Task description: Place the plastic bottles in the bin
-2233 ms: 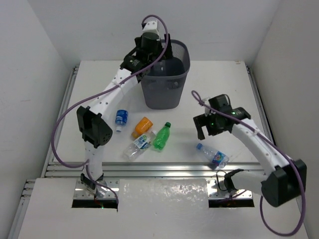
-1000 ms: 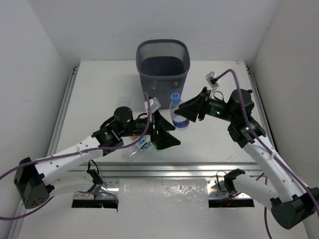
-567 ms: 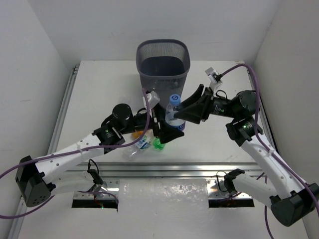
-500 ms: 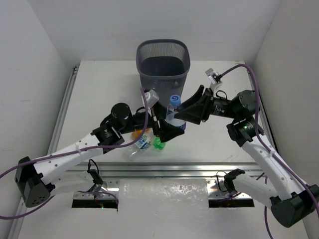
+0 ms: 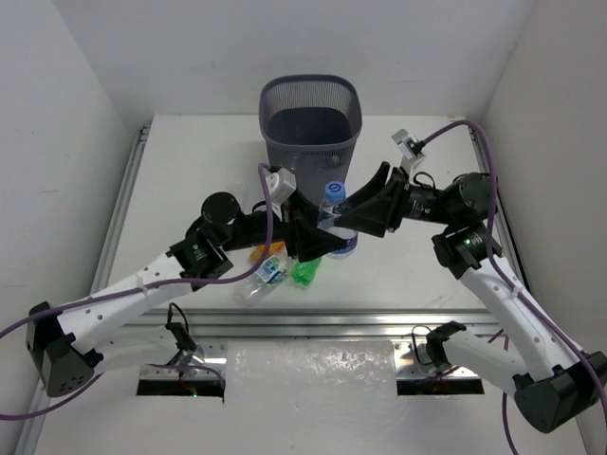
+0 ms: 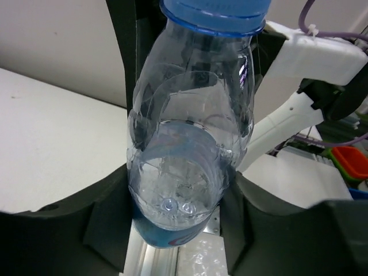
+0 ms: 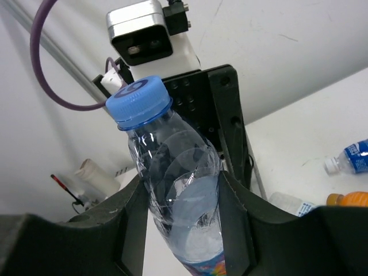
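Left gripper (image 5: 330,243) closed on right gripper's (image 5: 347,221) bottle (image 5: 333,192); bin (image 5: 311,83) behind, bottles (image 5: 305,273) below.

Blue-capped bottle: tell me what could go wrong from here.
1. The left gripper and right gripper both clamp the blue-capped bottle; pulling against each other could twist it or make it slip.
2. It hangs short of the bin; released now, it would likely drop onto the table near the green bottle.

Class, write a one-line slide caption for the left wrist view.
Left gripper clasps a clear blue-capped bottle.
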